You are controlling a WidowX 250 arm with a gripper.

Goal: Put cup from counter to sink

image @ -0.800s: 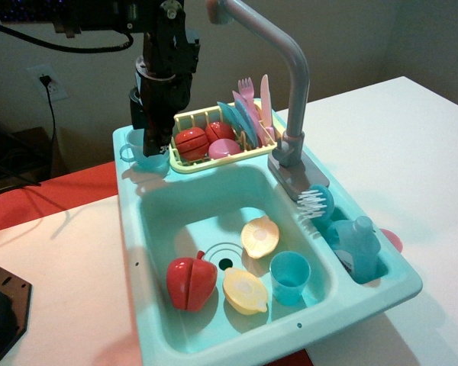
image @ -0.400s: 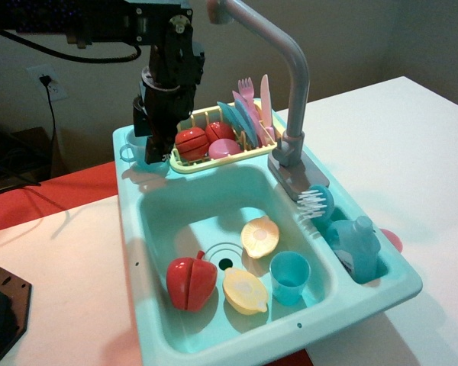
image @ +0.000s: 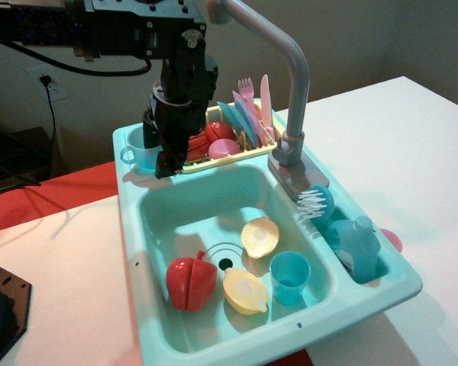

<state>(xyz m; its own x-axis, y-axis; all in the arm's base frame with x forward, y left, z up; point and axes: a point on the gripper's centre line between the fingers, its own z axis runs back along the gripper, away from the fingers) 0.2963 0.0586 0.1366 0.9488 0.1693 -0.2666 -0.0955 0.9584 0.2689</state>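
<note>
The light-blue cup [image: 140, 155] stands upright on the turquoise counter [image: 123, 138] at the sink unit's back left corner, its loop handle pointing left. My black gripper [image: 166, 164] hangs right beside the cup's right side, over the back rim of the sink [image: 175, 207], and hides the cup's right edge. Its fingers point down; I cannot tell whether they are open or shut, or whether they touch the cup. The cup rests on the ledge, not lifted.
The sink holds a red toy apple [image: 191, 283], two yellow fruit halves [image: 246, 290] and a brighter blue tumbler [image: 290, 277]. A yellow dish rack [image: 233, 156] with utensils stands behind it. The tall grey faucet [image: 292, 76] rises at right, near a brush [image: 314, 202] and bottle [image: 359, 245].
My gripper has moved right and slightly down, from over the cup to beside it at the sink's back rim. The cup has stayed in place on the counter.
</note>
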